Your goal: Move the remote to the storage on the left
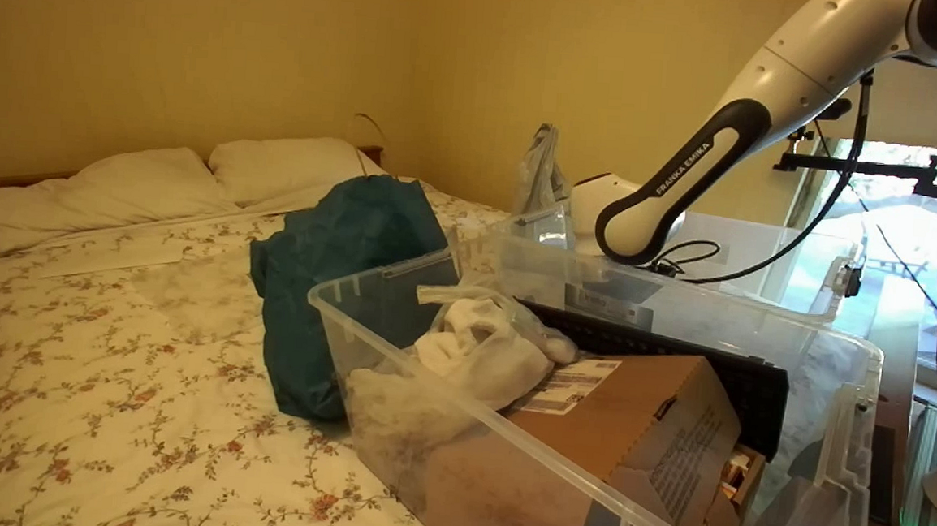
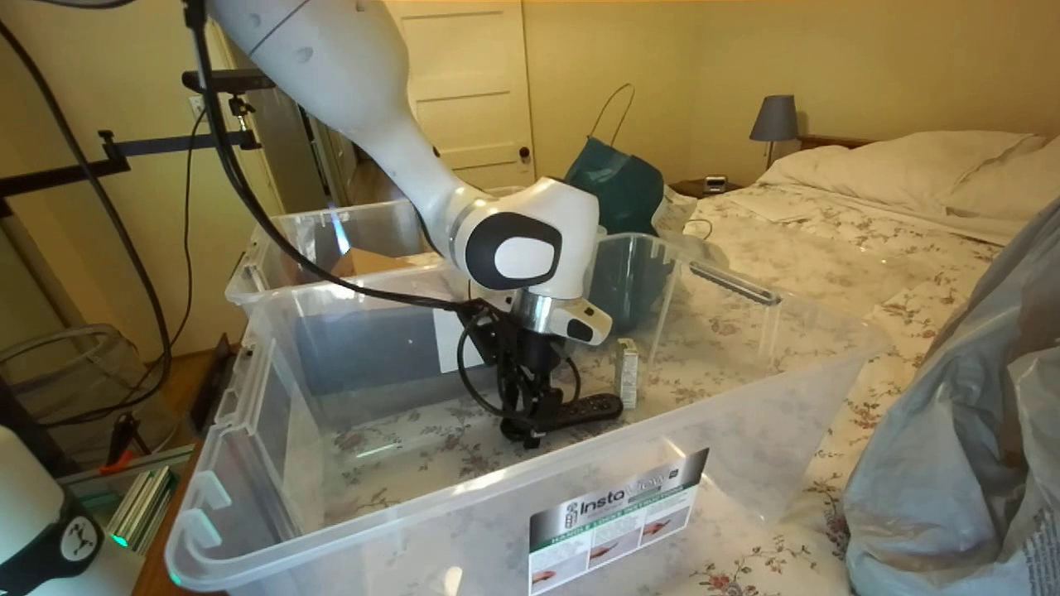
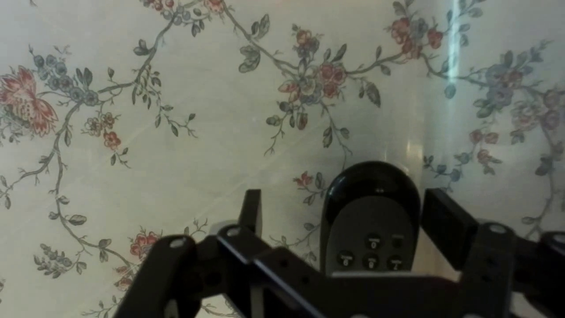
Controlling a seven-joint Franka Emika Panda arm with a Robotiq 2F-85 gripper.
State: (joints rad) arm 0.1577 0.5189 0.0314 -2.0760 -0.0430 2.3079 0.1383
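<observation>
The remote (image 2: pixel 584 410) is a slim black bar with round buttons. It lies inside the storage (image 2: pixel 464 530), a large clear tub with white floral bedding showing through; part of the tub shows in an exterior view (image 1: pixel 831 293). My gripper (image 2: pixel 523 432) is low inside this tub at one end of the remote. In the wrist view the gripper (image 3: pixel 342 216) is open, with the remote (image 3: pixel 373 225) between its fingers. The remote is close to the right finger, with a wide gap to the left one. The gripper's body hides its other end.
Another clear tub (image 1: pixel 507 428) holding a cardboard box (image 1: pixel 631 403) and white cloth (image 1: pixel 472 344) stands alongside. A small upright carton (image 2: pixel 628 377) is near the remote. A green bag (image 1: pixel 337 287) and a grey plastic bag (image 2: pixel 952 447) are on the bed.
</observation>
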